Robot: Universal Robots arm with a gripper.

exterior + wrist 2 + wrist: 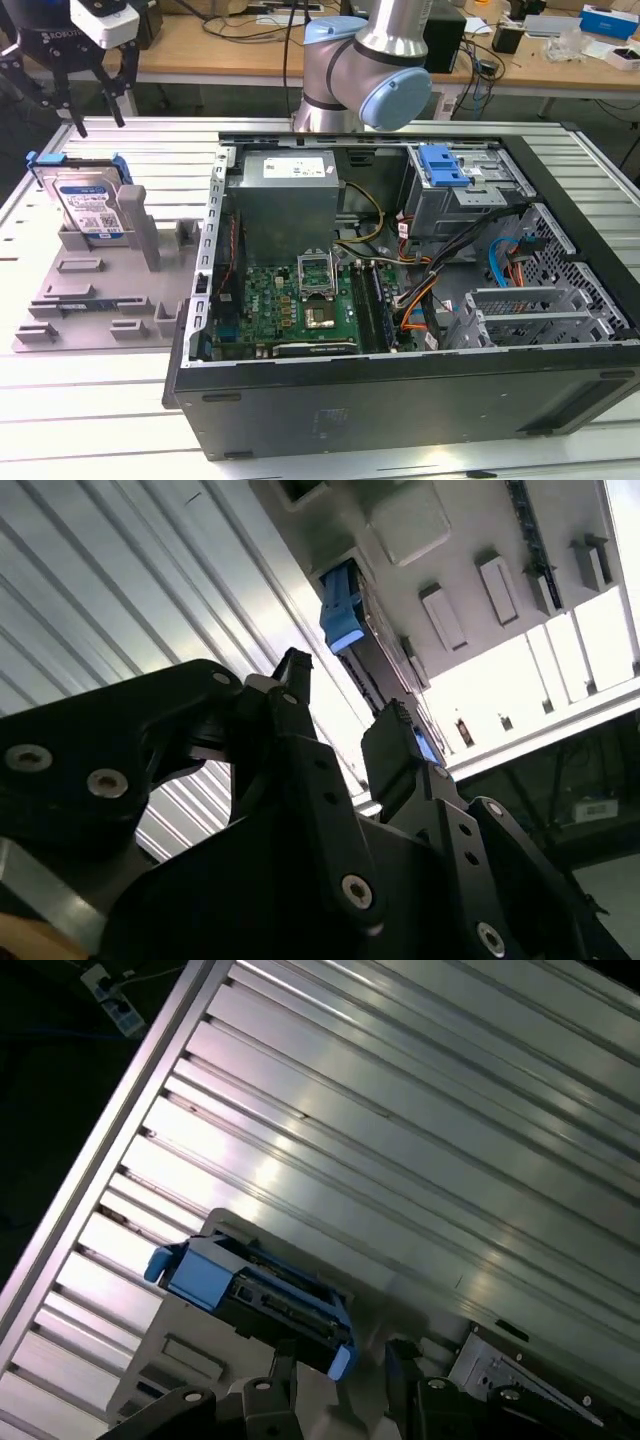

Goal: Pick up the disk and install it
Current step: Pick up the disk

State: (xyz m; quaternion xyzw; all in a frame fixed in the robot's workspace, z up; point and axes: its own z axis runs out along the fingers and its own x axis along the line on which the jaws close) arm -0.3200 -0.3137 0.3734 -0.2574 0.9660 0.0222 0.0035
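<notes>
The disk (88, 205) is a silver drive with a white-and-blue label and a blue frame. It stands on edge in a slot of the grey holder plate (90, 300) at the exterior view's left. My gripper (93, 100) hangs open above it, apart from it, with nothing between the fingers. In the first wrist view the disk's blue-framed top edge (250, 1295) lies just beyond the gripper (340, 1365). The second wrist view shows the gripper (345, 705) spread, with the disk's blue frame (343, 610) past the fingertips.
An open computer case (380, 395) lies at the exterior view's right, with a motherboard (290, 300), a grey power-supply box (285, 195) and a drive bay with a blue clip (445, 165). The arm's base (360, 70) stands behind the case. A ribbed aluminium table (90, 410) carries everything.
</notes>
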